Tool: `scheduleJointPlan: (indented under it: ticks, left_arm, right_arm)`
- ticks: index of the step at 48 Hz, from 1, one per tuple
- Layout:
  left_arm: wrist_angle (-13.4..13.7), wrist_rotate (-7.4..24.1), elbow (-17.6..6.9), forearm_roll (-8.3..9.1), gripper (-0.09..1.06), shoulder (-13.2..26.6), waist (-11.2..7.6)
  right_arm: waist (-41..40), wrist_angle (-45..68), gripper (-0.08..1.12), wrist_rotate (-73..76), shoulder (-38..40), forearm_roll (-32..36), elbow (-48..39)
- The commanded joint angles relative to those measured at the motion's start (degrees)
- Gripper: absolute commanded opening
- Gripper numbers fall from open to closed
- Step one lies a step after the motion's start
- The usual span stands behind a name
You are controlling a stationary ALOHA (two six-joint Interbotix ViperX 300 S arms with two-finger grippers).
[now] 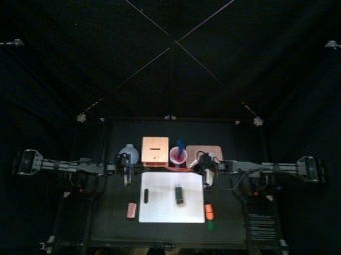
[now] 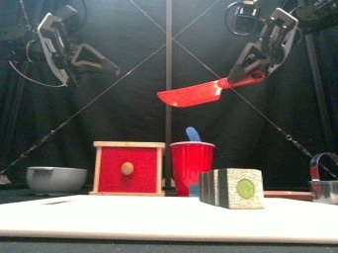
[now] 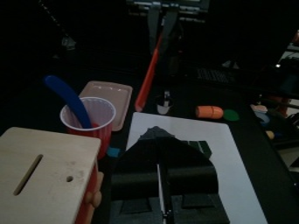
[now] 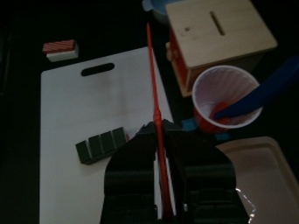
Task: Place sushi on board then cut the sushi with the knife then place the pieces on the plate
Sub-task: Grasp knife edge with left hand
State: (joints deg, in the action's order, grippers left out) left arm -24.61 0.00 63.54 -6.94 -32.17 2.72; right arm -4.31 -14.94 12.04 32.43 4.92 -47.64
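My right gripper (image 2: 248, 71) clamps the red plastic toy knife (image 2: 199, 94) upper right, with the dark green sushi roll (image 2: 235, 188) below at lower right, crosswise to the blade.

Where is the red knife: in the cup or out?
Out: the right gripper holds the red knife aloft; only the blue knife stands in the red cup.

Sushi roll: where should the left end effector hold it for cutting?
Probably one end block, from above, across its width: the sushi roll lies flat on the white cutting board as a row of blocks, so the rest is free for the red knife.
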Motion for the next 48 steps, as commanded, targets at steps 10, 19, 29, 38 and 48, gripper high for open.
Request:
scheduleJointPlan:
  ticks: [10,19,29,38,48]
  left_arm:
    - [0.88,-0.18,-3.43,-0.18,0.56,3.16,-2.11]
    - [3.52,0.00,-7.29,-0.09,0.90,7.82,-2.20]
    - [7.12,0.18,-12.04,0.18,1.02,14.94,-2.20]
    - [7.47,0.70,-15.47,2.64,1.02,20.30,-2.11]
    - [7.73,0.70,-18.37,4.57,1.02,23.73,-2.02]
  right_arm:
    - [2.02,6.77,0.38,-0.09,-2.20,-0.62,-2.11]
    - [2.64,8.61,0.38,0.00,-3.52,-0.62,-2.02]
    - [3.34,9.49,0.38,0.09,-3.78,-0.79,-2.37]
    - [3.60,10.72,0.38,0.09,-3.78,-0.70,-3.08]
    - [3.69,11.60,0.38,0.09,-3.78,-0.79,-3.69]
